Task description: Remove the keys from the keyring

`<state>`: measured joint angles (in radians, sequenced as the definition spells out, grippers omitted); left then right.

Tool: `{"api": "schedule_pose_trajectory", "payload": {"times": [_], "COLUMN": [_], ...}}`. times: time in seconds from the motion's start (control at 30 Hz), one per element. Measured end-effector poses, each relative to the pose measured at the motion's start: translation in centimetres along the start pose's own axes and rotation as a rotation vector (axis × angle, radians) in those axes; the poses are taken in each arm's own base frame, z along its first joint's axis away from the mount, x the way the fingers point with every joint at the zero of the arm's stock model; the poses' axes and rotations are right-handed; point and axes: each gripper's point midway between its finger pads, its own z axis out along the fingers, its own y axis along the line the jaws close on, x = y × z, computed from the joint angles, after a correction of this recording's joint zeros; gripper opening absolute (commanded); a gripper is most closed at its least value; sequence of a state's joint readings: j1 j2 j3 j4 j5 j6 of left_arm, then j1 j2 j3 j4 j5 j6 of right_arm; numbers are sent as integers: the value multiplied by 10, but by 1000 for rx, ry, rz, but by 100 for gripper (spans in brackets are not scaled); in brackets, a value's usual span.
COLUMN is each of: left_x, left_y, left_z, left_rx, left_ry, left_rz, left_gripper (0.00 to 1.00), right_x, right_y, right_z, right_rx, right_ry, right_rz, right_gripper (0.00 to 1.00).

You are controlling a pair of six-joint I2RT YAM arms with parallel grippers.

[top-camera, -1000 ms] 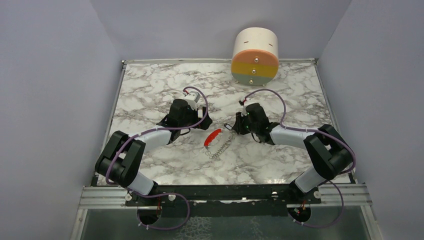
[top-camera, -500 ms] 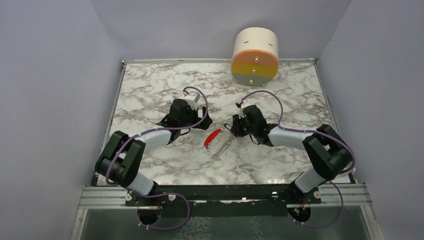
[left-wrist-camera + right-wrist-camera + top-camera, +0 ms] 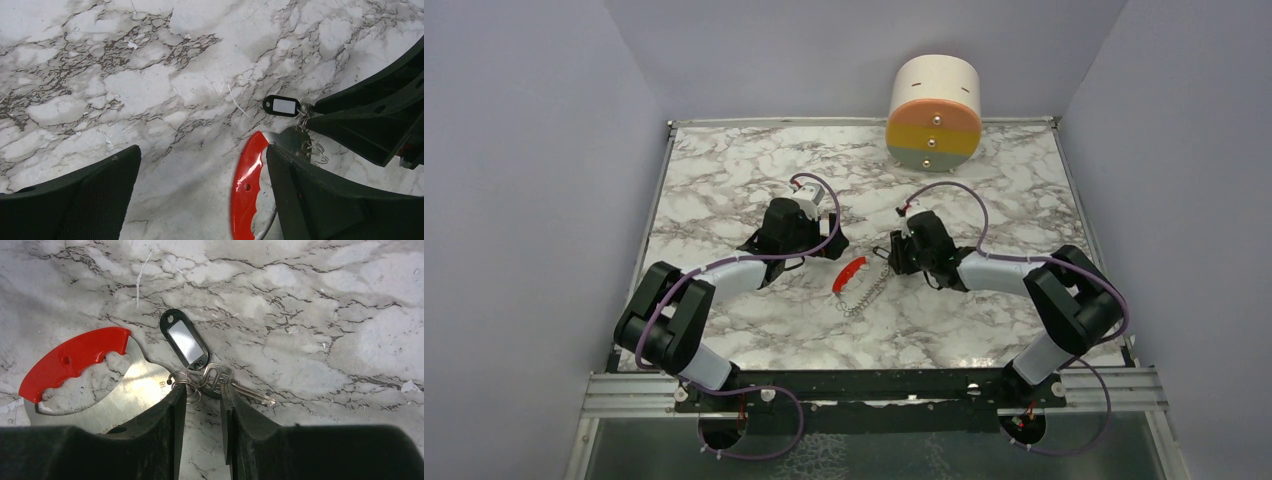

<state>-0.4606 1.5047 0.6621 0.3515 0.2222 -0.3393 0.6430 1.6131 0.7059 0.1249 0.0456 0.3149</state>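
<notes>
Centrally on the marble table (image 3: 724,170) the keys (image 3: 854,275) lie flat: a red-headed piece (image 3: 75,362) with a bright blade and a silver key (image 3: 245,392), joined at the keyring (image 3: 181,382) beside a black tag (image 3: 184,340). Over the ring and the key's head the right gripper (image 3: 202,390) straddles, jaws a narrow slit apart; whether they pinch cannot be told. To the left, the left gripper (image 3: 200,200) gapes wide, holding nothing, one finger just beside the red-headed piece.

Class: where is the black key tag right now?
In the right wrist view, the black key tag lies just beyond the right gripper, beside the red handle.
</notes>
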Motion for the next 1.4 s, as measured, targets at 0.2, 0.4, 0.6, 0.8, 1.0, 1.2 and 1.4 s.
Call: {"api": "schedule_pose_trajectory", "payload": {"times": [0.2, 0.4, 0.6, 0.8, 1.0, 1.2, 1.4], "left_x": [0, -1, -5, -12, -16, -43, -76], "left_y": [-1, -3, -6, -28, -50, -74, -110], "left_z": [0, 0, 1, 0, -1, -2, -19], "left_rx": [4, 16, 33, 158, 296, 421, 606], "left_ry": [1, -3, -18, -40, -59, -130, -252], "left_rz": [-3, -5, 1, 44, 78, 115, 193], "left_gripper": [99, 99, 99, 99, 99, 99, 99], "right_x": [-3, -8, -11, -11, -63, -99, -104], "right_y": [7, 17, 21, 16, 25, 37, 37], "right_z": [6, 17, 20, 2, -43, -74, -86], "right_rx": [-10, -5, 15, 61, 28, -10, -11], "right_ry": [3, 3, -4, -22, -199, -333, -366], "right_rz": [-19, -41, -59, -78, -92, -126, -167], "right_gripper": [18, 1, 1, 1, 1, 1, 1]}}
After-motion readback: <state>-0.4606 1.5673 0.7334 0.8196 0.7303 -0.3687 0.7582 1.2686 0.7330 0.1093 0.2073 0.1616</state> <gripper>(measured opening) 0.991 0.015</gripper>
